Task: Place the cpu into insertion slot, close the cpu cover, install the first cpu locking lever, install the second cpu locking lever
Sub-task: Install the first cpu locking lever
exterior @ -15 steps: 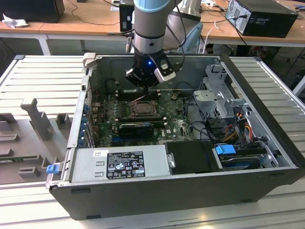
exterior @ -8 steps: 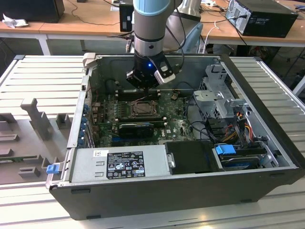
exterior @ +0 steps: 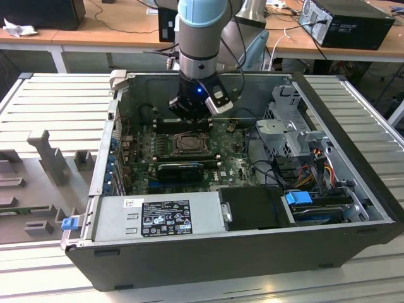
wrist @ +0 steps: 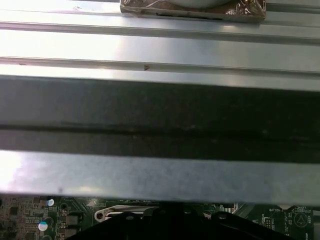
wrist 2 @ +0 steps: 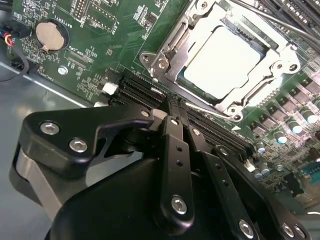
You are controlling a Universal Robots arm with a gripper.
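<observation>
- Gripper [wrist 2: 181, 122] hangs low inside the open computer case [exterior: 353, 145], its two black fingers drawn together at the tips with nothing visible between them.
- Just beyond the fingertips lies the cpu [wrist 2: 222, 60], silver face up and flat, seated in the insertion slot [exterior: 188, 144].
- Around the chip, the cpu cover [wrist 2: 172, 42] appears to be folded down, its metal frame bordering the silver face on all sides.
- One thin wire lever [wrist 2: 210, 111] runs along the socket edge nearest the fingertips; a second lever [wrist 2: 270, 17] runs along the far edge. Whether either is hooked under its catch I cannot tell.
- Judging by the seated chip and lowered frame, the step in hand is the locking levers, most likely the near one.
- That step calls for a tip landing squarely on the slim wire, then a downward and sideways press that tucks it under its tab without slipping onto the board.
- Directly under the fingertips sit the long black memory slots [wrist 2: 140, 92] on the green motherboard [wrist 2: 100, 55]; a coin battery [wrist 2: 48, 34] lies well off to the side.
</observation>
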